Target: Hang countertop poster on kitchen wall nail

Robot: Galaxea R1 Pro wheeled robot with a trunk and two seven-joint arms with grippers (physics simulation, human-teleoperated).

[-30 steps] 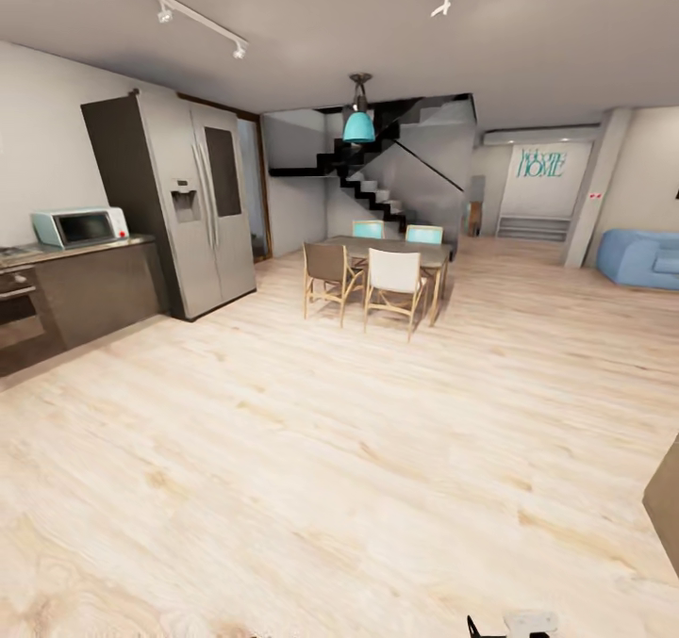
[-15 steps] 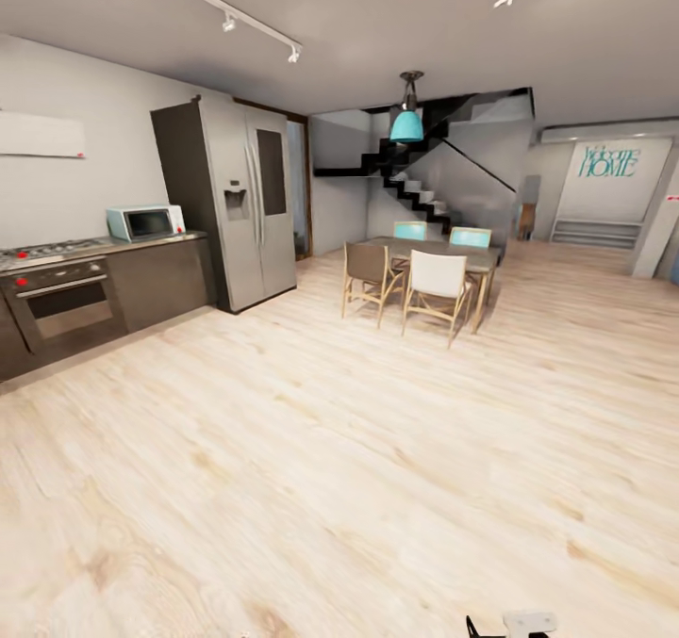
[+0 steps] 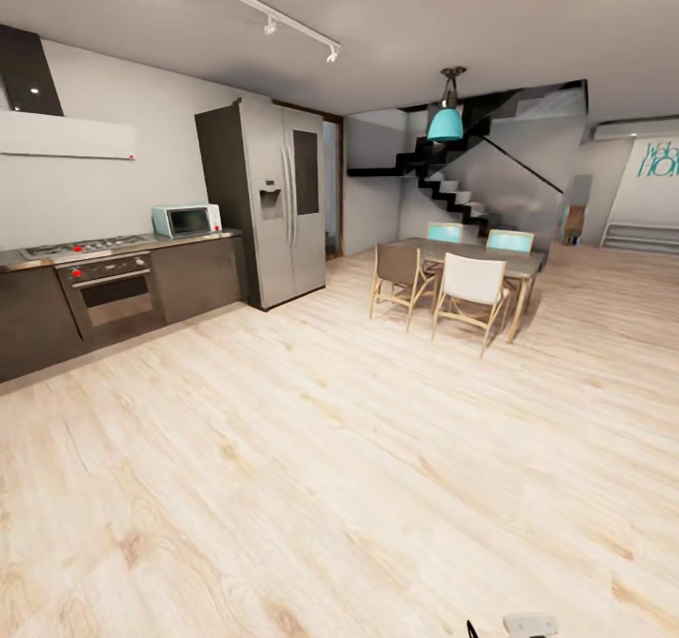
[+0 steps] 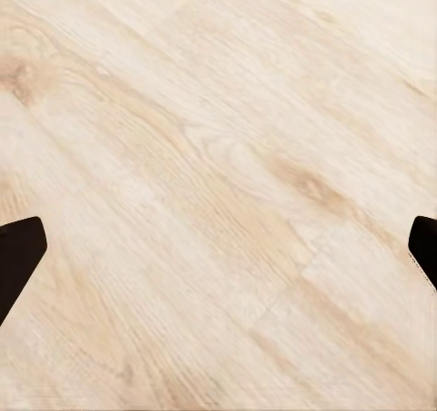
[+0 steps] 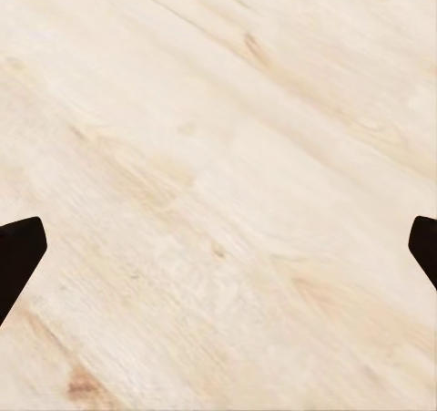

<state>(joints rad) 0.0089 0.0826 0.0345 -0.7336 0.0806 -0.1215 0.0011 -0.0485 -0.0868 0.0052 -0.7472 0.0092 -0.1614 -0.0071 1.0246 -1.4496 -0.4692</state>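
Note:
The poster is partly out of view. A stretch of the grey kitchen countertop [image 3: 193, 236] runs along the left wall over dark cabinet fronts, carrying a hob [image 3: 85, 245] and a white microwave [image 3: 187, 220]. My left gripper [image 4: 218, 247] is open over bare wood floor, its black fingertips [image 4: 18, 256] far apart at the picture's edges. My right gripper [image 5: 218, 247] is open in the same way, with nothing between its fingertips [image 5: 18, 251]. A small part of my right arm [image 3: 528, 625] pokes in at the bottom of the head view.
An oven [image 3: 111, 291] sits under the hob, a hood [image 3: 61, 134] above it. A tall steel fridge [image 3: 278, 204] ends the counter. A dining table [image 3: 471, 253] with chairs [image 3: 467, 289] stands mid-room before stairs [image 3: 453, 190]. The blue HOME sign [image 3: 658, 159] is far right. Wide wood floor [image 3: 330, 449] lies ahead.
The head camera has turned left: the whole picture slid right, bringing the oven, hob and hood into view and pushing the HOME sign to the right edge.

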